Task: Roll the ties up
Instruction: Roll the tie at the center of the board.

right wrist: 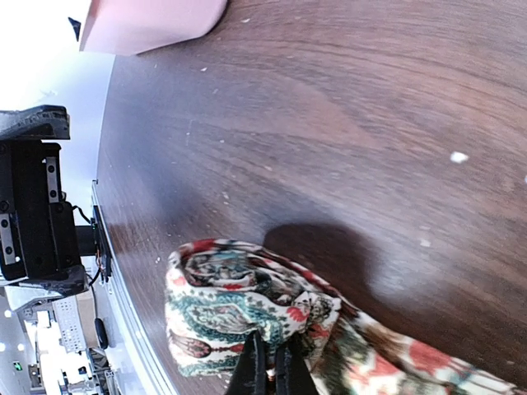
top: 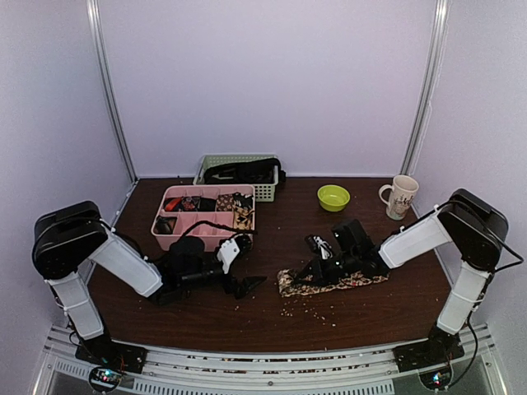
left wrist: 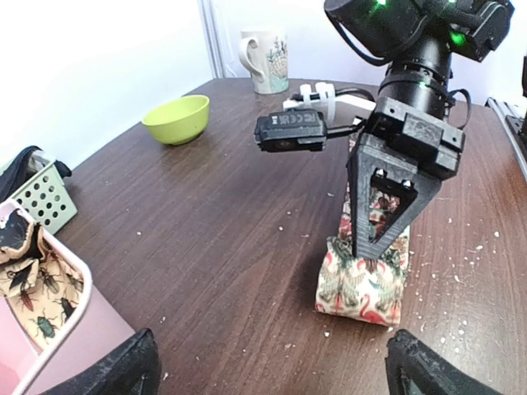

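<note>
**Right arm pinches the tie's rolled end; left arm stands off.**
The tie [top: 362,281] lies on the tabletop [top: 272,325], its long axis running left to right and its rolled end toward the left arm. The right fingers [left wrist: 362,222] are clamped together on that end. The left fingers [left wrist: 115,370] are spread wide and empty, near it but apart.

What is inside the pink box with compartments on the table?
The pink box holds rolled fabrics in its far compartments; a beetle-print fabric shows clearest. Whatever lies under them is covered.
</note>
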